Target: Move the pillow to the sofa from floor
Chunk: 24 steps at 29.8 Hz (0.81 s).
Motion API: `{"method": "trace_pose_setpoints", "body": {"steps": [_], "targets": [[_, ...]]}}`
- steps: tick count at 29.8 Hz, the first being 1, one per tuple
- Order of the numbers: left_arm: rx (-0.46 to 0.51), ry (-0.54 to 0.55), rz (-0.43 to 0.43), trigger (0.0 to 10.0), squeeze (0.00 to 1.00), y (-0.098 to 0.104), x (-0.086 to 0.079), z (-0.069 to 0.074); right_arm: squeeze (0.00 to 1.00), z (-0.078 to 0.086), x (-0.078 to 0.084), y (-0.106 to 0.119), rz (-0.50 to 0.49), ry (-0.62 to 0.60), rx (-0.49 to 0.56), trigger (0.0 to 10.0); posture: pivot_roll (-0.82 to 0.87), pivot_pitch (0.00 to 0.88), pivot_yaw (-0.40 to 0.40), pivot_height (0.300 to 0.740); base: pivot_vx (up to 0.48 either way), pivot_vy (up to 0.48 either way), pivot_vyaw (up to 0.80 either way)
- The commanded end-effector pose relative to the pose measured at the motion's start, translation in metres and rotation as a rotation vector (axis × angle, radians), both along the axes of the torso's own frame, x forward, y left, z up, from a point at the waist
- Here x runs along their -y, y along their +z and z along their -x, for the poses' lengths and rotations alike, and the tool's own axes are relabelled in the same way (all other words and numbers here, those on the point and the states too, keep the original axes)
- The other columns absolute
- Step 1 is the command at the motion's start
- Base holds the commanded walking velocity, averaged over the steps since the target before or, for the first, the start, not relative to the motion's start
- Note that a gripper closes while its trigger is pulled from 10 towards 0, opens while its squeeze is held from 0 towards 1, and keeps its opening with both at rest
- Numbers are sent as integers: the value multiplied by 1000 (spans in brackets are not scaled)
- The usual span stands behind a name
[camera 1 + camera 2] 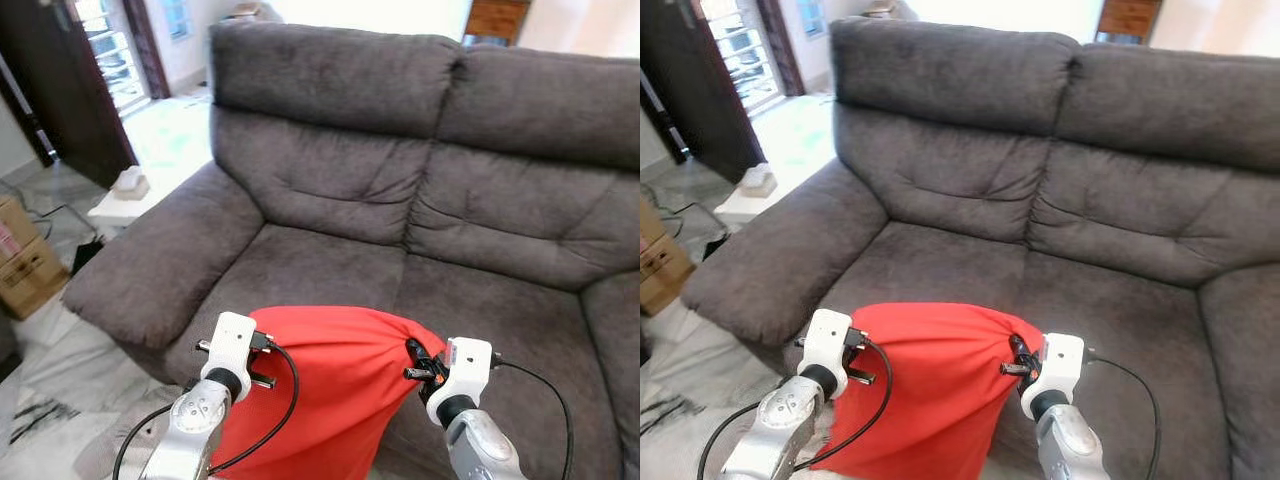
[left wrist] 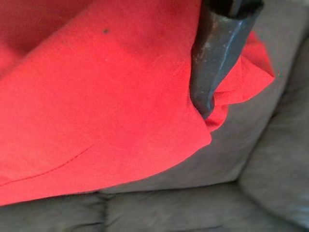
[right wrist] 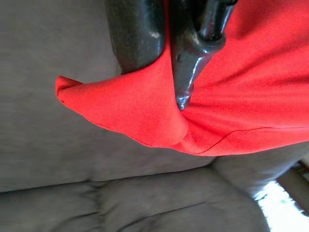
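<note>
A red pillow (image 1: 335, 385) is hanging between the two grippers in front of a dark grey sofa (image 1: 420, 190), its upper edge level with the front of the seat cushions and its lower part drooping below the seat's front edge. The left gripper (image 1: 262, 362) is pinching the pillow's left upper corner; in the left wrist view one black finger (image 2: 219, 53) is pressing into the red cloth, which is bunching around its tip. The right gripper (image 1: 420, 362) is pinching the right upper corner, where the cloth is gathering into folds; in the right wrist view both fingers (image 3: 190, 58) are pressing together on a fold of the fabric, with the corner sticking out beside them. Left of the sofa a white side table (image 1: 125, 205) is carrying a small tissue box (image 1: 131, 182), and a cardboard box (image 1: 25, 260) is standing on the tiled floor (image 1: 60, 360).
</note>
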<state>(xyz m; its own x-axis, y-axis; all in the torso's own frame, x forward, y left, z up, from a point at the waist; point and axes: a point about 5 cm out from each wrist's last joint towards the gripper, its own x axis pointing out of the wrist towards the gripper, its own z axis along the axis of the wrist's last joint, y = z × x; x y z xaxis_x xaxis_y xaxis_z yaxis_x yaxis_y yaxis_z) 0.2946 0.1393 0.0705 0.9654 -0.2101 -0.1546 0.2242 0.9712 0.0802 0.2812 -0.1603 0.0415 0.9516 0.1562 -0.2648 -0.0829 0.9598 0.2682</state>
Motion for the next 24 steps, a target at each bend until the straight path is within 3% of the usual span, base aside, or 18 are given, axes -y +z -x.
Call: {"method": "trace_pose_setpoints", "body": {"steps": [1,5,19,24], "targets": [[95,9,-11,10000,0,19,-3,-5,0,-6,11,13,14,-57,58,10000,71,74,-1,740,0,0,-800],[105,12,-12,10000,0,19,-3,-5,0,-5,11,13,12,-62,58,10000,71,74,0,740,0,0,-800],[118,12,-2,10000,0,21,-2,-4,0,-7,13,15,26,-64,68,10000,70,62,-6,740,0,-479,-800],[119,15,-2,10000,0,21,-3,-4,0,-8,11,16,16,-60,80,10000,71,63,-7,740,0,-480,0]]}}
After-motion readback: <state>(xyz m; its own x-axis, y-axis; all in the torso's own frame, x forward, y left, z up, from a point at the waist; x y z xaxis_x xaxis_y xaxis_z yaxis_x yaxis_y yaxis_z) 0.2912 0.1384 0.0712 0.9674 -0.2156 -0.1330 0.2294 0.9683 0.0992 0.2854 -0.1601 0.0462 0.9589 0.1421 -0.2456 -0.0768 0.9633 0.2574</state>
